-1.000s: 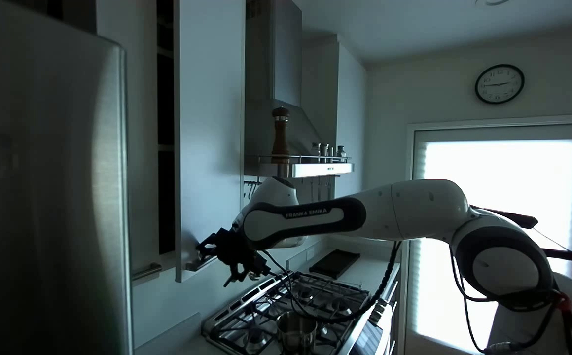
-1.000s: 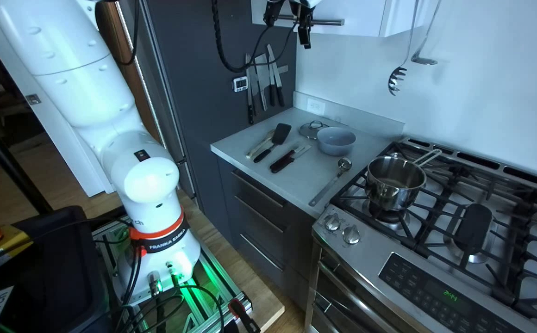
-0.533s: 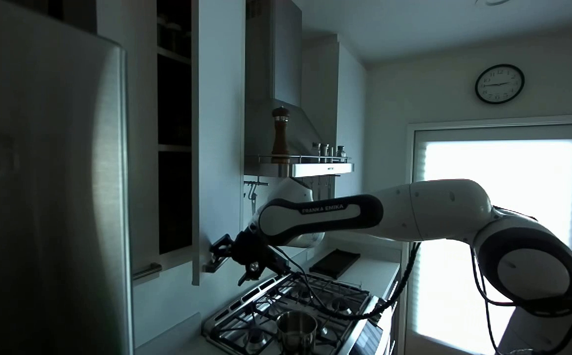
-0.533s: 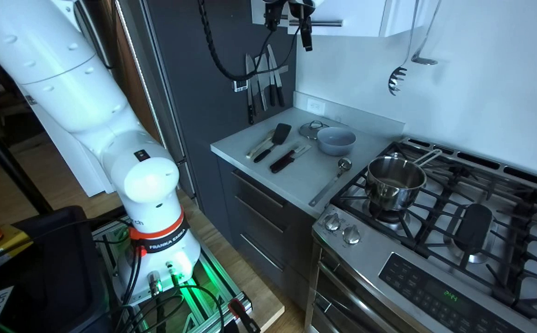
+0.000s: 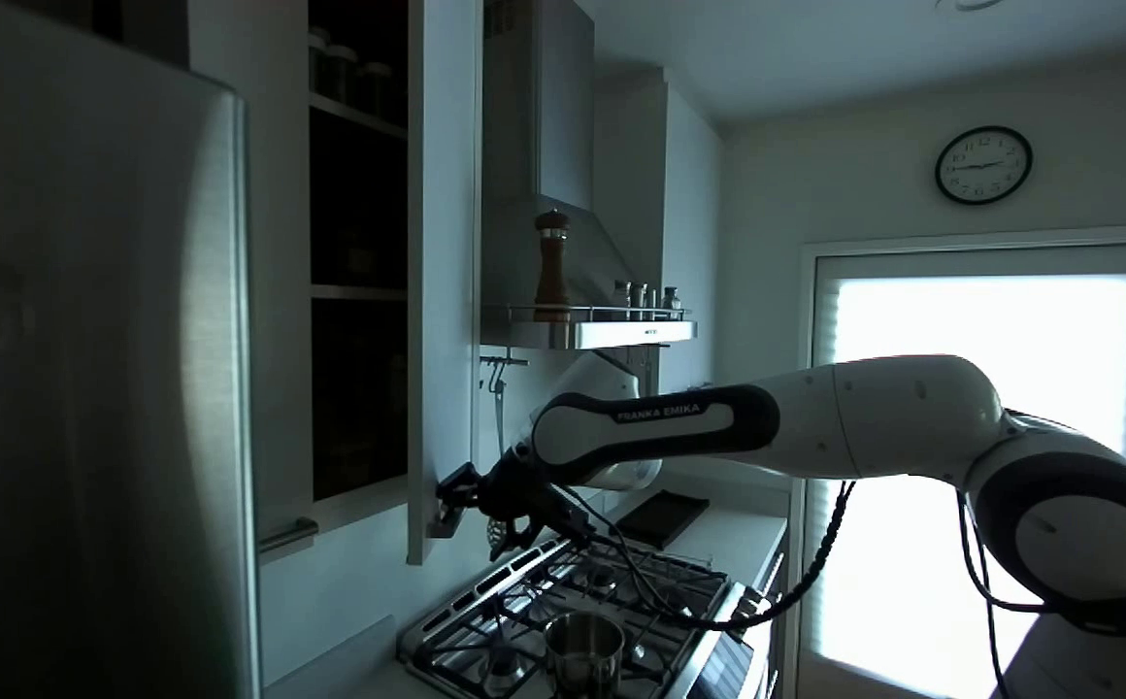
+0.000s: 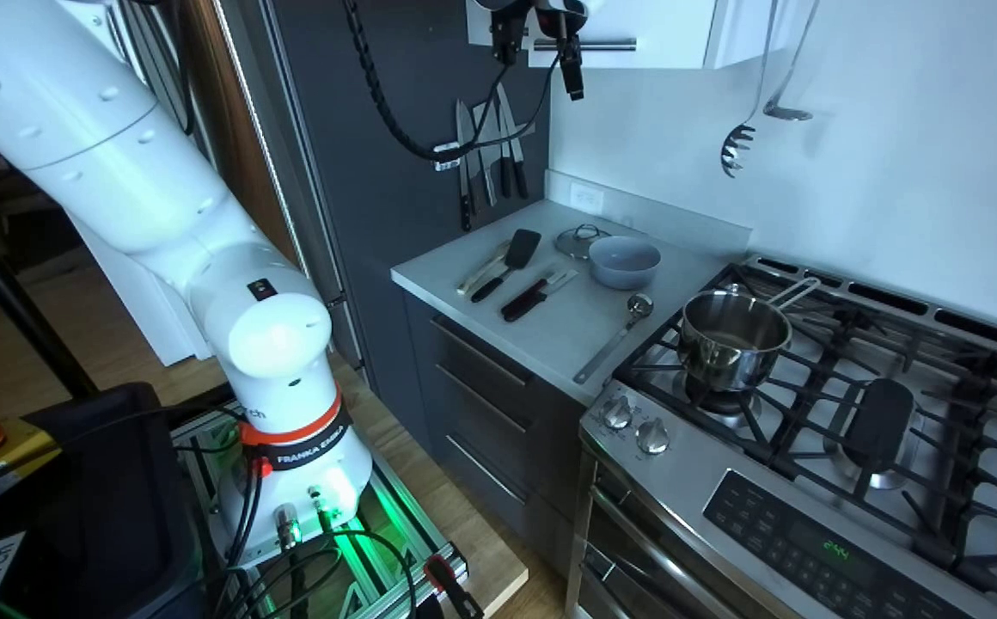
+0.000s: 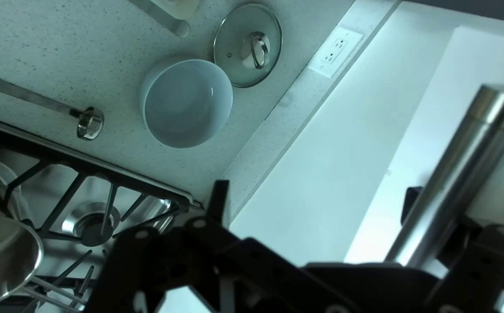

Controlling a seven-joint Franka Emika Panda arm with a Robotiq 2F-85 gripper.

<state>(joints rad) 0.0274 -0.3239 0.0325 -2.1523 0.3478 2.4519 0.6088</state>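
Observation:
My gripper (image 5: 476, 520) is open at the bottom of a white cabinet door (image 5: 445, 291) that stands ajar. In the wrist view my gripper (image 7: 316, 191) has its jaws wide apart. One finger reaches behind the silver bar handle (image 7: 452, 174), between bar and door. The other finger stands free over the backsplash and counter edge. Whether the finger touches the bar cannot be told. In an exterior view my gripper (image 6: 541, 56) shows only partly at the top edge, by the white cabinet (image 6: 670, 26). Dark shelves with several jars (image 5: 342, 73) show behind the door.
Below is a gas stove (image 6: 859, 413) with a steel pot (image 6: 726, 365). The counter (image 6: 455, 275) holds a grey bowl (image 6: 625, 266), glass lid (image 6: 571, 245), ladle (image 6: 614, 340), spatula and knives. Range hood (image 5: 563, 335), hanging utensils (image 6: 735, 146) and fridge (image 5: 116, 388) stand nearby.
The cabinet door has swung further open, showing more of the shelves and jars. My gripper and arm have moved with it, rightward in an exterior view.

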